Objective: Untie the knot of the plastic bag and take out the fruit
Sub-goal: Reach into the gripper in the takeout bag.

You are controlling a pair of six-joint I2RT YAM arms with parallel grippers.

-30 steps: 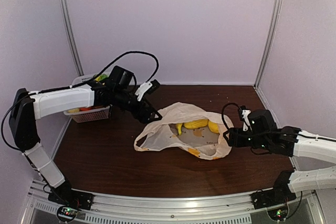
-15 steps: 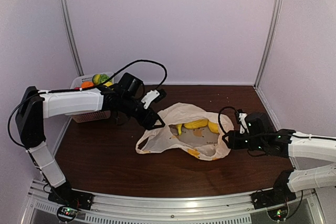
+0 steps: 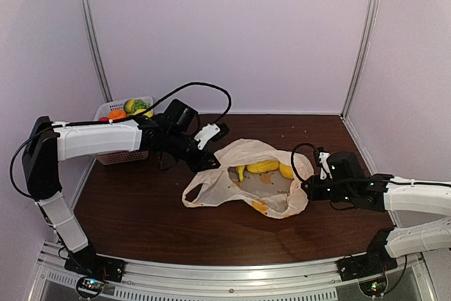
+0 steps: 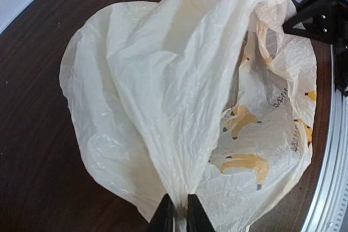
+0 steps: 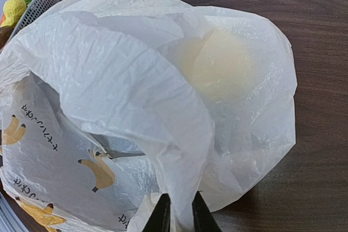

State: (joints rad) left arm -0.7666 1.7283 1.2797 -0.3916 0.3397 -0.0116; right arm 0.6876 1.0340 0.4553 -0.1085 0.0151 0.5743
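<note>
Centrally on the dark tabletop [image 3: 141, 209] lay the plastic bag [image 3: 211, 187], its mouth gaping upward, with the yellow fruit [image 3: 262, 167] showing inside toward the far side. The left pincer [image 4: 175, 217] was closed narrowly on a gathered fold of the bag's left rim, plastic squeezed between its fingers. The right pincer [image 5: 177, 213] likewise clamped a fold at the bag's right edge, jaws nearly together with film between them. A white slotted basket [image 3: 118, 158] holding coloured pieces stood at the far left corner, behind the left arm and apart from the bag.
</note>
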